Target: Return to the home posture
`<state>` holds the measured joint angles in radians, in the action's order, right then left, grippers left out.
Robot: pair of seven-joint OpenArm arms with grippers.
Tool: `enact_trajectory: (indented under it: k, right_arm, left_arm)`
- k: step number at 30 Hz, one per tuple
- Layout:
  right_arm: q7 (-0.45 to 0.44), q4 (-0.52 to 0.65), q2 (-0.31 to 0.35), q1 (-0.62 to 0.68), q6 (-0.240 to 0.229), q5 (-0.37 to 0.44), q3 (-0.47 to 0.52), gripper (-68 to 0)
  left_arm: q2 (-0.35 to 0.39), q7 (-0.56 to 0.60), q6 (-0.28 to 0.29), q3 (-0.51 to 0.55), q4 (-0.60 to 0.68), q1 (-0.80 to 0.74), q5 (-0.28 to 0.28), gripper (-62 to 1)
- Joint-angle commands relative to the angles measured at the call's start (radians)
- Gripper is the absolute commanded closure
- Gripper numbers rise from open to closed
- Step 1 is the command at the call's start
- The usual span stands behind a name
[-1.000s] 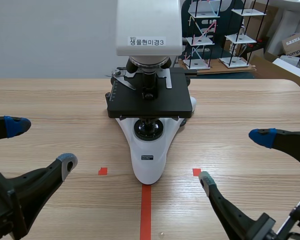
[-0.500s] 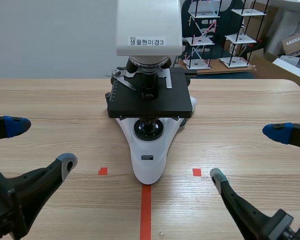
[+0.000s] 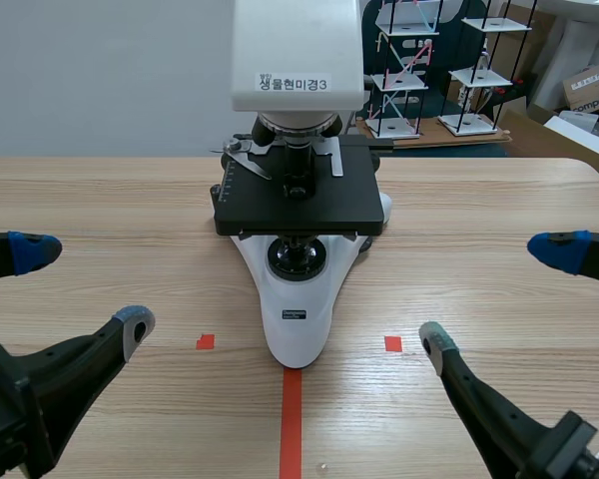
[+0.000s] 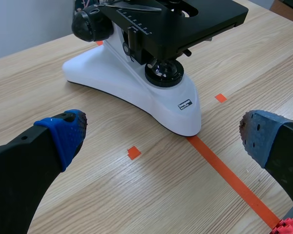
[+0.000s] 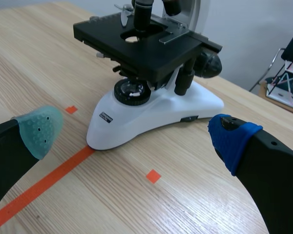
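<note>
Wood bench (image 3: 100,210) holds a white microscope (image 3: 298,299) in the middle. Left claw (image 3: 78,285) and right claw (image 3: 497,297) sit on either side, both spread apart, holding nothing. I think both should pull back slowly, never bumping it.

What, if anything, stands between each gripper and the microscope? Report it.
Nothing visible does. The left gripper and the right gripper hang open and empty, low on either side of the microscope. Only bare table lies between each gripper and it.
</note>
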<state>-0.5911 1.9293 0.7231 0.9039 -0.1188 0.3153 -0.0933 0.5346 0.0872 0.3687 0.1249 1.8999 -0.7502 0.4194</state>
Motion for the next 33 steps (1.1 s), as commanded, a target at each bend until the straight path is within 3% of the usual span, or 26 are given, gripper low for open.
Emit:
enact_trajectory:
  k: [1,21,28,33]
  right_arm:
    - [-0.021,0.019,0.003,-0.003,0.002,0.011,0.010,-67.9]
    - [0.017,0.061,0.002,-0.003,-0.002,0.037,0.028,-67.9]
    - [0.090,0.061,0.002,-0.003,-0.002,0.037,0.028,-67.9]
    - [0.092,0.061,0.002,-0.003,-0.005,0.037,0.028,-67.9]
  left_arm:
    - [-0.005,0.018,0.001,-0.001,0.023,0.000,0.006,-62.3]
    - [-0.005,0.018,0.001,-0.001,0.023,0.000,0.006,-62.3]
    - [-0.005,0.018,0.001,-0.001,0.023,0.000,0.006,-62.3]
    - [-0.005,0.018,0.001,-0.001,0.023,0.000,0.006,-62.3]
